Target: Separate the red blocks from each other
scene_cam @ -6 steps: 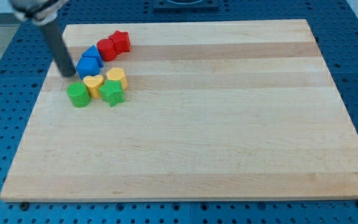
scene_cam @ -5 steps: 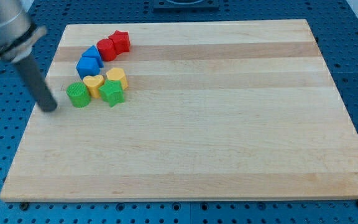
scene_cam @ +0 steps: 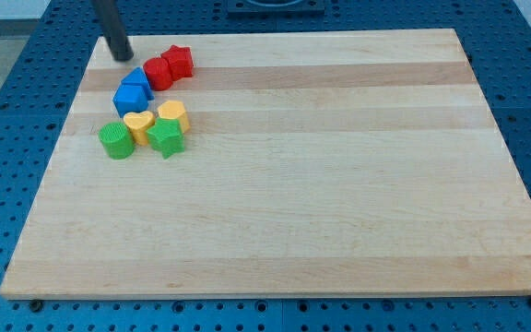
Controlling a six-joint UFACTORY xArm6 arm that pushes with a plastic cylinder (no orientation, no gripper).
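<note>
My tip (scene_cam: 121, 55) rests near the board's top left corner, up and to the view's left of the cluster, close to the blocks but touching none; it is a bare rod with nothing to open, shut or hold. I judge this the approach step, since the two red blocks are not yet parted. To the right of the tip and a little lower sit two blue blocks (scene_cam: 133, 89), then the red round block (scene_cam: 158, 73) pressed against the red star-like block (scene_cam: 179, 61). Below them lie a green round block (scene_cam: 114, 140), a yellow heart-like block (scene_cam: 139, 124), a green star-like block (scene_cam: 166, 136) and a yellow block (scene_cam: 172, 114), all bunched together. The next move likely calls for slipping the tip between the reds, or pushing one away, without dragging the neighbouring blue. There are no containers here, only the wooden board (scene_cam: 339, 184).
</note>
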